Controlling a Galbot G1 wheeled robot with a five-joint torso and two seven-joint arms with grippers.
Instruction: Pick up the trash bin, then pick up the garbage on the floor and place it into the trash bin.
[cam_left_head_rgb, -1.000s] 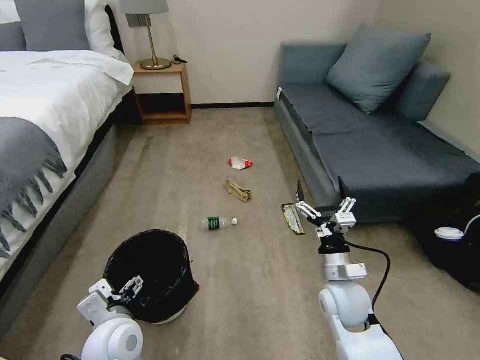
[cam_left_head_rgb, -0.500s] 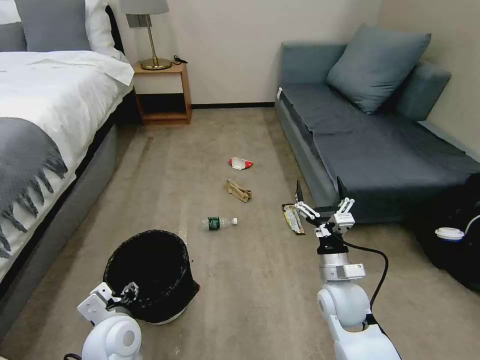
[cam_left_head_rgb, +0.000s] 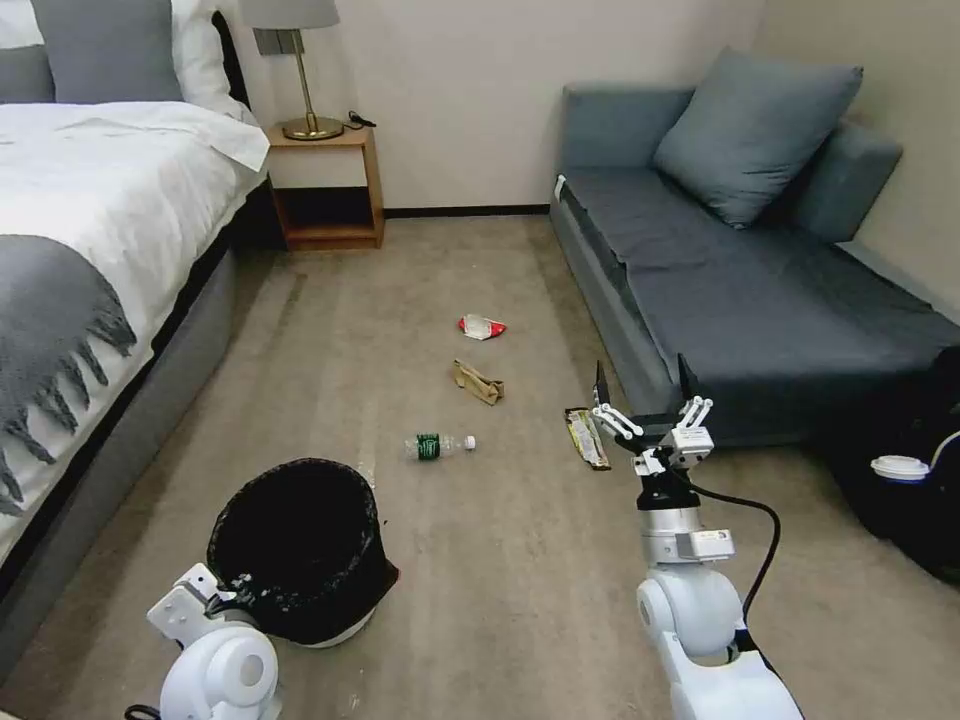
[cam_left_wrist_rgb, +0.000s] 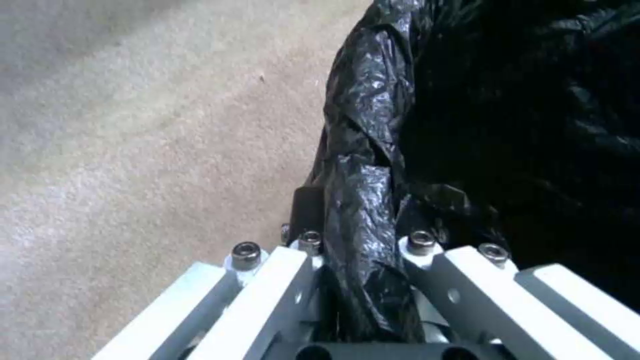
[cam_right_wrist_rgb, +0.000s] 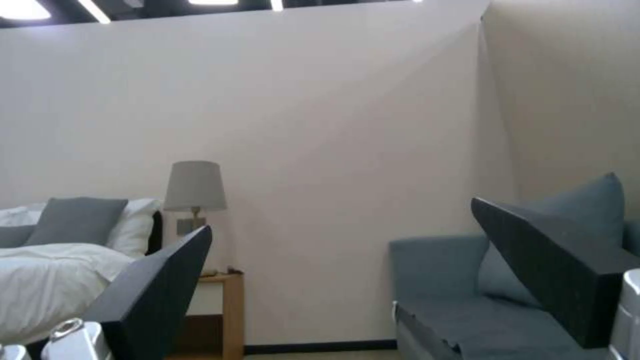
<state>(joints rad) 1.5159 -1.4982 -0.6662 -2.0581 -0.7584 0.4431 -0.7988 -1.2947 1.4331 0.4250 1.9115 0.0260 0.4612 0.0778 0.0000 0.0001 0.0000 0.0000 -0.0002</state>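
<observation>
The trash bin (cam_left_head_rgb: 300, 545), white with a crinkled black bag, stands on the carpet at the lower left. My left gripper (cam_left_head_rgb: 232, 592) sits at its near rim; in the left wrist view the left gripper (cam_left_wrist_rgb: 363, 235) is shut on the bag-covered rim of the bin (cam_left_wrist_rgb: 507, 125), one finger outside and one inside. The garbage lies farther out: a clear bottle (cam_left_head_rgb: 438, 445), a brown paper bag (cam_left_head_rgb: 477, 382), a red-and-white packet (cam_left_head_rgb: 480, 326) and a long wrapper (cam_left_head_rgb: 586, 437). My right gripper (cam_left_head_rgb: 643, 385) is held up, open and empty, beside the wrapper, its fingers (cam_right_wrist_rgb: 167, 280) spread wide.
A bed (cam_left_head_rgb: 90, 230) runs along the left, with a nightstand (cam_left_head_rgb: 325, 185) and lamp at the back. A blue-grey sofa (cam_left_head_rgb: 760, 290) fills the right side. A white-lidded cup (cam_left_head_rgb: 898, 467) rests on a dark object at the far right.
My left gripper has sunk from just above the bin's near rim down onto it and closed there. The right arm has hardly moved.
</observation>
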